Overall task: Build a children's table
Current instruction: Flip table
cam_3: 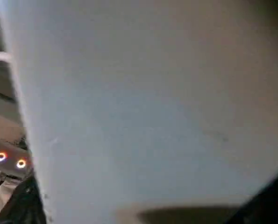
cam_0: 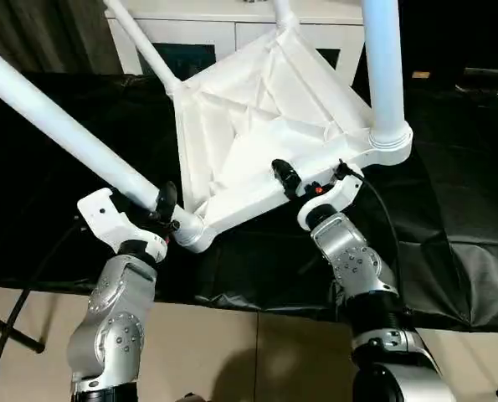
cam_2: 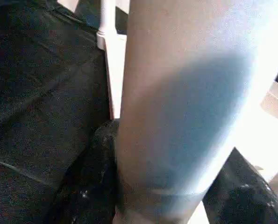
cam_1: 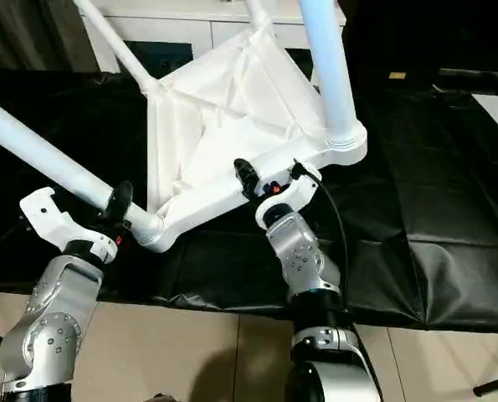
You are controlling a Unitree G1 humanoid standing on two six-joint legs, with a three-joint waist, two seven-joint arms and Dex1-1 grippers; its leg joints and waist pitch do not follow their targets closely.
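Note:
The white tabletop (cam_0: pixel 257 126) is upside down, its ribbed underside facing me. Legs stand in its corner sockets: one long leg (cam_0: pixel 64 126) runs to the upper left, another leg (cam_0: pixel 382 67) rises at the right, and two more (cam_0: pixel 144 42) sit at the far corners. My left gripper (cam_0: pixel 166 209) is shut on the upper-left leg just above its socket; in the left wrist view that leg (cam_2: pixel 185 107) sits between the black fingers (cam_2: pixel 96 158). My right gripper (cam_0: pixel 303 180) is shut on the tabletop's near rim, beside the right corner socket (cam_0: pixel 388 142).
The tabletop rests on a work surface draped in black cloth (cam_0: pixel 449 218). A white cabinet with dark glass doors (cam_0: pixel 207 33) stands behind it. Beige floor (cam_0: pixel 257 352) lies below the near edge, with a black cable (cam_0: pixel 2 352) at the left.

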